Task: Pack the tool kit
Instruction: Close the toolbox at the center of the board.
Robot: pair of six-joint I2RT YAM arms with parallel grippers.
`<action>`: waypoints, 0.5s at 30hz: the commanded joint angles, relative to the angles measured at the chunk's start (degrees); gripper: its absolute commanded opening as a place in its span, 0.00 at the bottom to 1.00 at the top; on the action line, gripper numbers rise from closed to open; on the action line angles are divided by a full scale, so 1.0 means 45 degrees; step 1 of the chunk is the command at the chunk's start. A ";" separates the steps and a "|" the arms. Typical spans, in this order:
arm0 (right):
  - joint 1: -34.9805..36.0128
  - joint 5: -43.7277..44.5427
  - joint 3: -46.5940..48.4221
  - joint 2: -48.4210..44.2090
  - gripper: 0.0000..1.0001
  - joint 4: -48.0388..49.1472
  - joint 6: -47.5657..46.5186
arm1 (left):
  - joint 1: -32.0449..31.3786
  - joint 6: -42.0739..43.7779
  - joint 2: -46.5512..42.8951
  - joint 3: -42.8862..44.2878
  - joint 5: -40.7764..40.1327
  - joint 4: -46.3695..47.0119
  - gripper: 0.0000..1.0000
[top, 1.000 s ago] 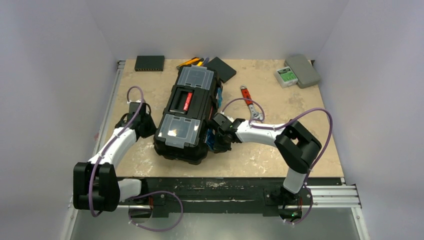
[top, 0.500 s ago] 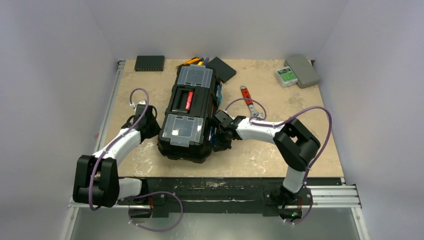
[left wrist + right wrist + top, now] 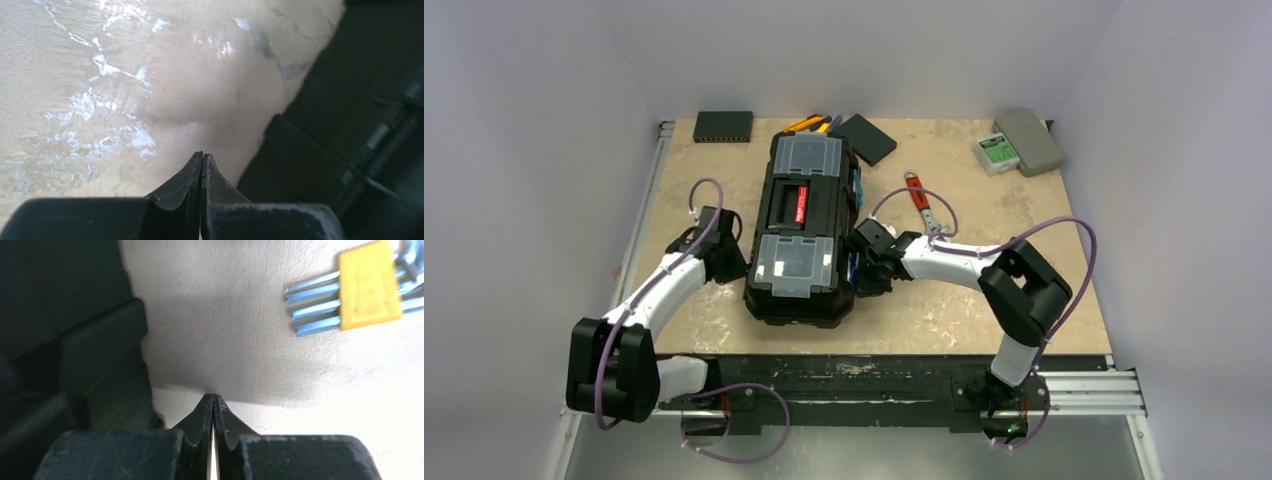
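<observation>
**Top view.** The toolbox [image 3: 802,235], lid down, stands at frame centre on the surface [image 3: 704,165], its long axis running up the frame. The left pincer [image 3: 202,156], tips pressed together and holding nothing, sits low, just beside the box's left wall. The right pincer [image 3: 214,397], likewise pressed together and empty, sits at the right wall. A wrench [image 3: 922,203] lies loose right of centre. Hex keys [image 3: 345,295] lie at the upper right of the right wrist view, near the box. The step appears to be squaring the box between the two closed tips. To do it well, press low on the walls and evenly from both sides, so the box turns without tipping, and keep the right tip clear of the hex keys.
</observation>
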 commanded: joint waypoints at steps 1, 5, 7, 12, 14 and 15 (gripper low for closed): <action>0.0011 0.0110 0.0451 -0.2003 0.00 0.4992 -0.0261 | -0.1330 -0.0406 -0.1140 0.1317 0.5081 -0.0589 0.00; -0.0992 0.0656 -0.0275 -0.3509 0.00 0.4371 -0.0778 | -0.1862 -0.1319 -0.1093 0.0845 0.5701 0.0747 0.00; -0.1624 0.1097 -0.0647 -0.4342 0.00 0.3921 -0.1058 | -0.2010 -0.1588 -0.0995 0.0591 0.5898 0.1365 0.00; -0.2440 0.3025 -0.1304 -0.6797 0.00 0.2903 -0.2425 | -0.1433 -0.0556 -0.1845 0.1416 0.4399 -0.0208 0.00; -0.2450 0.3863 -0.1596 -0.7761 0.02 0.2804 -0.3258 | -0.0672 -0.0210 -0.2762 0.1772 0.3967 -0.0765 0.00; -0.2453 0.4182 -0.1797 -0.8218 0.03 0.2813 -0.3588 | -0.0366 -0.0064 -0.3247 0.1974 0.3699 -0.1049 0.00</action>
